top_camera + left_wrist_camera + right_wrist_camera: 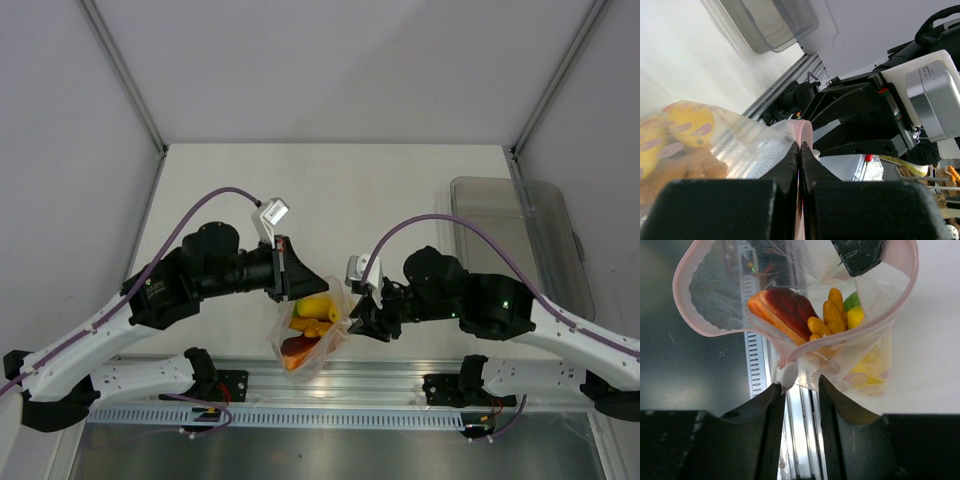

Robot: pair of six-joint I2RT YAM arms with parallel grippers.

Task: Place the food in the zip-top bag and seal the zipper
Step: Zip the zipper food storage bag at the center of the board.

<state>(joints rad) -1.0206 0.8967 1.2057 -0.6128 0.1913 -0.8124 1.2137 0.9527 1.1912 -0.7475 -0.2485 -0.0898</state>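
Above the near aluminium rail (400, 385) hangs the zip-top bag (710, 305), food (790, 310) inside, mouth gaping. The left gripper (799, 147) pinches the zipper (677, 295). The right gripper (801, 382) stands narrowly parted at its white slider (788, 375). Beyond: white table (400, 200), clear tray (530, 240), grey walls (330, 60).

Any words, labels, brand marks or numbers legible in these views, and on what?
No text can be read in any view.
Small dark print on the white camera housing of the right wrist, seen from the left wrist: too small and blurred to read.
The zip-top bag and the grey-clear tray show no print.
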